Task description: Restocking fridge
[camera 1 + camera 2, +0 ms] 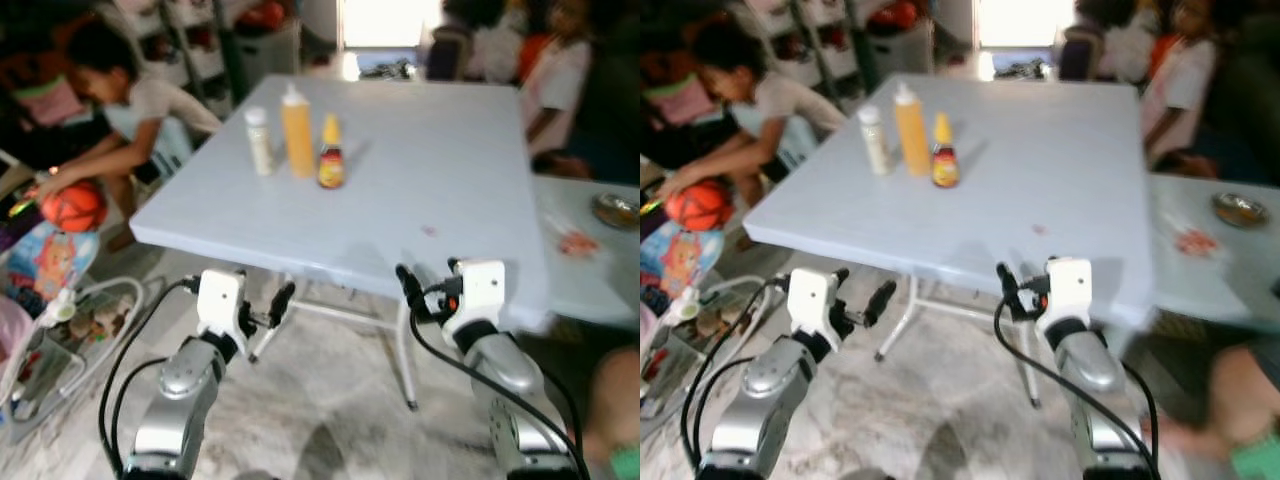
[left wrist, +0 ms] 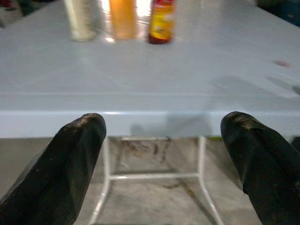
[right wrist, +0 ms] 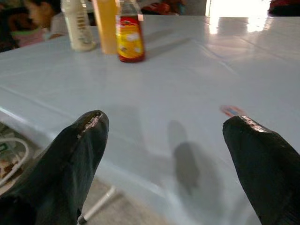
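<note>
Three bottles stand together on the far left part of a pale blue table (image 1: 430, 190): a cream bottle (image 1: 259, 141), a tall orange squeeze bottle (image 1: 296, 132) and a small red sauce bottle (image 1: 330, 156) with a yellow cap. My left gripper (image 1: 262, 292) is open and empty, held just in front of and slightly above the table's near edge. My right gripper (image 1: 430, 275) is also open and empty, at the near edge and slightly above the tabletop. In the right wrist view the red sauce bottle (image 3: 130, 35) lies well beyond the fingertips (image 3: 82, 140).
A person at the left leans over an orange ball (image 1: 73, 205), with toys and a baby seat (image 1: 60, 320) on the floor. Other people stand at the back right (image 1: 555, 80). A second table at the right holds a metal dish (image 1: 615, 210). White table legs (image 1: 405, 350) stand ahead.
</note>
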{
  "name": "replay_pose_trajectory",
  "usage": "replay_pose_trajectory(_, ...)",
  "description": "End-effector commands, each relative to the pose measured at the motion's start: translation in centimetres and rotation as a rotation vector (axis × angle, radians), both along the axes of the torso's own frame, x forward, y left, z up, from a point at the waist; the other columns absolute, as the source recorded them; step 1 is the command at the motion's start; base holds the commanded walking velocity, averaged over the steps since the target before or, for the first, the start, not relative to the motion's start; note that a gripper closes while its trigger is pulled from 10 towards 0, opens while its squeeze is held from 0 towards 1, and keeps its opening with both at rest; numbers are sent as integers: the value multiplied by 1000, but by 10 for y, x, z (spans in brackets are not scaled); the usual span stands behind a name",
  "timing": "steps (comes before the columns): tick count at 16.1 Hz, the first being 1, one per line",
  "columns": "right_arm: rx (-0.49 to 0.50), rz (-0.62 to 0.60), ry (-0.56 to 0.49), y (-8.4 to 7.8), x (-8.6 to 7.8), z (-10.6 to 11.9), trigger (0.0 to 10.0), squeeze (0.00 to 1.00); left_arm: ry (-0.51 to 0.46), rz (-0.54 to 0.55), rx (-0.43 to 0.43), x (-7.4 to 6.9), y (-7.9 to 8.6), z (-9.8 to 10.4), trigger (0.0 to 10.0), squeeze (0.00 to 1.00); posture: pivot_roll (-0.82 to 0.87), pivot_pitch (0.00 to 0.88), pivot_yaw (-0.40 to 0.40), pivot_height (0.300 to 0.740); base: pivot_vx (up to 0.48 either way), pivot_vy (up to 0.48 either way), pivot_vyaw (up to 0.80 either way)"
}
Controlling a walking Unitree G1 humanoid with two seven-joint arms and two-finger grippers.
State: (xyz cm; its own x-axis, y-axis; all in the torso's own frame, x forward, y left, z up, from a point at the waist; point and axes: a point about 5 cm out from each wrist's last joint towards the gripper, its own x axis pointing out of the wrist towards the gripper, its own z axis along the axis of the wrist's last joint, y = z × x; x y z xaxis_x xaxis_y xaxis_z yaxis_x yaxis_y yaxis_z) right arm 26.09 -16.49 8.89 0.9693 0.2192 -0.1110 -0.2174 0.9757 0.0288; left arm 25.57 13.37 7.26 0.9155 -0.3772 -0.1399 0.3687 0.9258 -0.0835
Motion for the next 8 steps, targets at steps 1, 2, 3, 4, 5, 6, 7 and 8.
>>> replay_pose_trajectory(1, 15, 27, -16, 9, 2, 5, 10000, 0, -6, 11, 13, 1, 7, 3, 10000, 0, -82, 0, 36, 740, 472, 0, 0)
replay_pose_trajectory(2, 15, 26, -16, 8, 2, 5, 10000, 0, -5, 9, 11, 1, 7, 2, 10000, 0, -82, 0, 35, 740, 469, 0, 0)
replay_pose_trajectory(3, 12, 28, -16, 8, 2, 5, 10000, 0, 3, 10, 10, 1, 6, 2, 10000, 0, -83, 0, 36, 740, 458, 0, 0)
replay_pose_trajectory(4, 9, 31, -19, 8, 2, 5, 10000, 0, 12, 15, 3, 1, 7, 1, 10000, 0, -83, 0, 36, 740, 424, 0, 0)
replay_pose_trajectory(5, 8, 33, -21, 9, 2, 5, 10000, 0, 14, 19, 1, 1, 7, 0, 10000, 0, -83, 0, 36, 740, 398, 270, 0)
replay_pose_trajectory(6, 7, 32, -21, 8, 2, 5, 10000, 0, 15, 24, 1, 2, 8, 1, 10000, 0, -84, 0, 36, 740, 322, 356, 431)
replay_pose_trajectory(7, 13, 26, -18, 8, 2, 5, 10000, 0, 13, 23, -1, 2, 8, 1, 10000, 0, -84, 0, 36, 740, 281, 390, 0)
replay_pose_trajectory(8, 13, 24, -18, 8, 2, 5, 10000, 0, 9, 21, -1, 2, 7, 1, 10000, 0, -85, 0, 35, 740, 0, 431, 0)
